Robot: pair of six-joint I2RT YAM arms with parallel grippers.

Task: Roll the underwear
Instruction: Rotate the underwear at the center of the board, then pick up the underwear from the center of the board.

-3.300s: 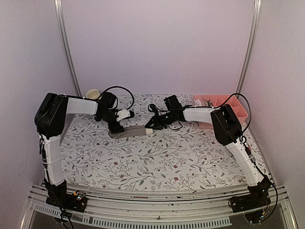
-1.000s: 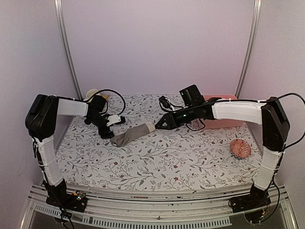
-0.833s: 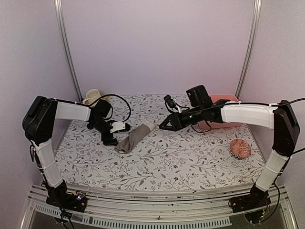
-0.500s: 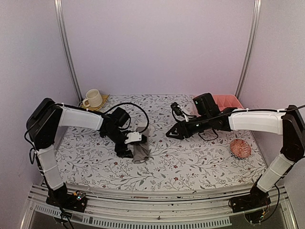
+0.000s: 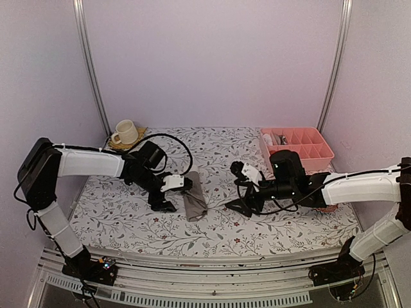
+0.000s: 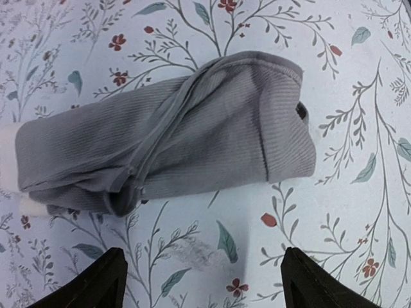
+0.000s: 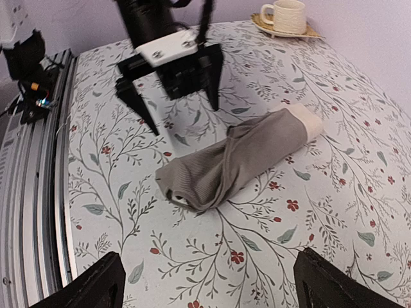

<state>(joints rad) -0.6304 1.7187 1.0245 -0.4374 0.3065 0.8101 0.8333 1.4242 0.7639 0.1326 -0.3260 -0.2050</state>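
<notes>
My left gripper (image 6: pixel 205 290) has its fingers spread wide with nothing between them, low over the floral tablecloth (image 6: pixel 359 212). Just beside it lies the underwear (image 6: pixel 167 154), a loose taupe roll with a cream end, flat on the cloth. My right gripper (image 7: pixel 209 289) is spread wide and empty too, near the roll's other side, so the roll lies between my two arms. At the table's far edge, a cream cup (image 5: pixel 125 132) stands on the left and a pink divided tray (image 5: pixel 319 151) on the right.
</notes>
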